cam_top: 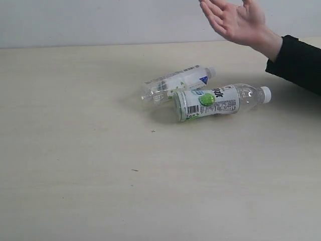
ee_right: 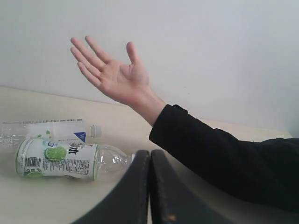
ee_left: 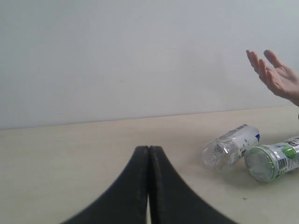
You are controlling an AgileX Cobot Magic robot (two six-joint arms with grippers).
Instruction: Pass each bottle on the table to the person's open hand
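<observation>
Both grippers are closed with nothing between the fingers: the left gripper (ee_left: pixel 148 151) and the right gripper (ee_right: pixel 150 154) each show two black fingers pressed flat together. You have much free room on the table (cam_top: pixel 75 175); in the exterior view its left and near parts are bare, with only some small dark specks, and its far edge meets a pale wall behind the bottles. Two bottles lie on their sides in the middle right, caps toward the black sleeve (cam_top: pixel 301 60). On the green-dot-label bottle (cam_top: pixel 210 103) you can see a lime picture, a barcode and dark letters which I cannot read fully. On the slim white-label bottle (cam_top: pixel 178 83), behind it and so close that I cannot tell if they touch, there is a small blue triangle. From the left gripper both bottles lie ahead and close together. From the right gripper the green-dot-label bottle is ahead and lower down, its neck end only appearing beside one finger in the view. The person's open hand (cam_top: pixel 235 20) is raised above the far right of the table, with fingers spread.
</observation>
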